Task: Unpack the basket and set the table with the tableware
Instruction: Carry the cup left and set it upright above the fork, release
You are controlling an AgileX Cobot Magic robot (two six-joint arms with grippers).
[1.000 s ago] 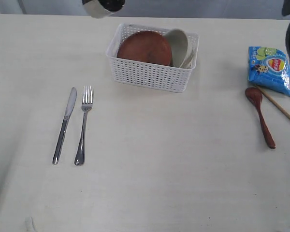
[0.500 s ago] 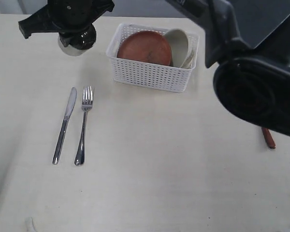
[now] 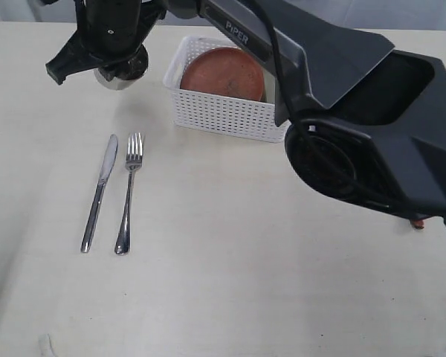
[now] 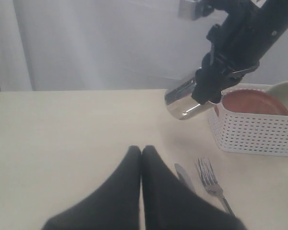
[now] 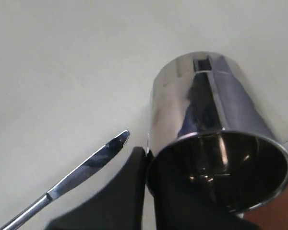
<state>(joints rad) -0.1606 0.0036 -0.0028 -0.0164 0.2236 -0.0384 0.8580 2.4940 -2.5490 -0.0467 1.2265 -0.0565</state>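
Right gripper (image 5: 148,184) pinches the rim of the steel cup (image 3: 117,76), holding it tilted in the air just left of the basket (image 3: 223,115), probably bound for the knife (image 3: 98,195) and fork (image 3: 128,193) setting. Left gripper (image 4: 141,182) is closed, empty; 1 plate (image 3: 223,73) waits in the basket.

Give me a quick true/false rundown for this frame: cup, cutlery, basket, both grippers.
1. The right gripper has its jaws shut on the steel cup. True.
2. The steel cup stands upright on the table. False: it is held tilted, off the table, beside the basket.
3. The knife and fork lie side by side on the table. True.
4. The basket is empty. False: a brown plate and an off-white bowl are in it.
5. The left gripper holds the fork. False: its jaws are shut on nothing, and the fork lies on the table.
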